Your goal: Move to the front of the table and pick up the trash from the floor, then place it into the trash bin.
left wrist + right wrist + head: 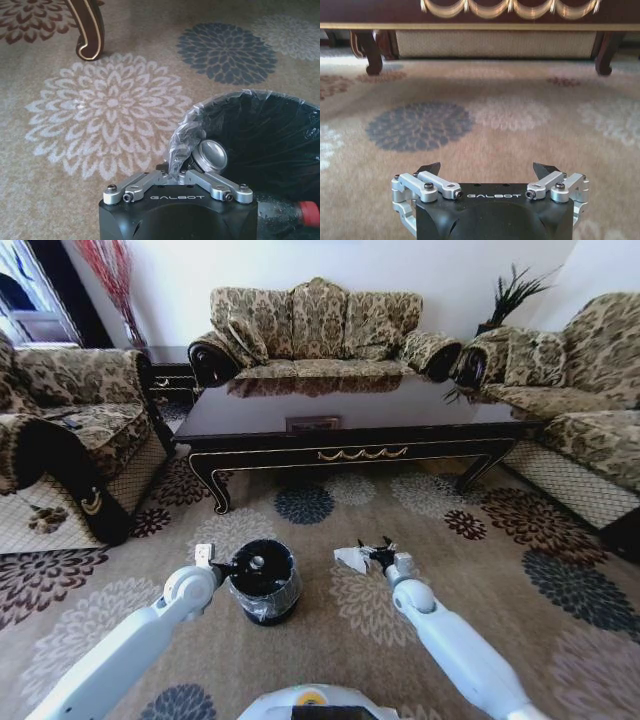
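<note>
The dark-brown table [350, 435] stands ahead on the carpet. On the floor before me is the black trash bin [263, 585] with a clear liner [186, 131]. My left gripper [228, 565] is at the bin's rim, shut on the liner, with a small round shiny object [210, 155] inside the bin; the bunched liner hides its fingertips. A red cap [310, 213] on clear plastic shows low by the bin's inside. A crumpled white paper piece [350, 558] lies on the carpet right beside my right gripper [377, 555], which is open and low over the floor [487, 169].
Patterned sofas [315, 325] ring the table on the left, back and right. A curved table leg [89, 30] stands on the carpet beyond the bin. Open flowered carpet [480, 570] spreads to the right of my right arm.
</note>
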`<state>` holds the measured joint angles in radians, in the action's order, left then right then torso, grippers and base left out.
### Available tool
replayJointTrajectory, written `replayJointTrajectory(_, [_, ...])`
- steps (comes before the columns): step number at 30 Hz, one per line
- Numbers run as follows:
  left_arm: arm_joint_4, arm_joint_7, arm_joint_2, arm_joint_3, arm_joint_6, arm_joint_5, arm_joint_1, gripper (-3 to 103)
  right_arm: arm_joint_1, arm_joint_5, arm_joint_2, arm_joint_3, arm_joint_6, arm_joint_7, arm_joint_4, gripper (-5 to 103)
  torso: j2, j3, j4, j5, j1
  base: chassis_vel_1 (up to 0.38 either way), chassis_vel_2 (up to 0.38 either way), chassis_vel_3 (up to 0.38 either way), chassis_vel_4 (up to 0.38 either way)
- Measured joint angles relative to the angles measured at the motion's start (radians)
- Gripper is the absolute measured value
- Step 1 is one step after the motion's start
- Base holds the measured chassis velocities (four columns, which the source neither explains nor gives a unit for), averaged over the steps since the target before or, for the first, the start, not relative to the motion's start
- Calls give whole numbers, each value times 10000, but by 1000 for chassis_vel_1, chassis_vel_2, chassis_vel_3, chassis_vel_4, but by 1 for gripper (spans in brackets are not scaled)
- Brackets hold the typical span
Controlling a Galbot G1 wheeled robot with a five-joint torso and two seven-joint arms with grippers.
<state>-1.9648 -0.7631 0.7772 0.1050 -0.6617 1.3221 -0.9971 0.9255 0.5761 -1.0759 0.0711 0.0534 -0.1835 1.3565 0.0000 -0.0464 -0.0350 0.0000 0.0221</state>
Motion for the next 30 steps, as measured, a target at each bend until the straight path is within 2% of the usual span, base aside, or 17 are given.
replayJointTrajectory(10, [135,-9,94,-223,66,109,362,4,-307,-100,-753,-82,-333,334,-1607,100,0,1,-2,0,0,0,0,0,0])
replayJointTrajectory(17, [226,20,115,-317,76,198,481,4,-1021,-537,-1528,-91,-1122,604,-3454,100,0,1,0,0,0,0,0,0,0])
replayJointTrajectory(26, [248,23,63,-400,77,272,627,4,-1471,-785,-1722,27,-1494,641,-4522,101,0,1,-1,-1,-1,0,0,0,0])
replayJointTrajectory(29, [330,23,128,-477,102,227,682,4,-1494,-687,-1730,48,-1754,819,-4750,88,0,1,0,2,-2,0,0,0,0])
replayJointTrajectory(30, [330,23,128,-477,102,227,682,4,-1494,-687,-1730,48,-1754,819,-4750,88,0,1,0,2,-2,0,0,0,0])
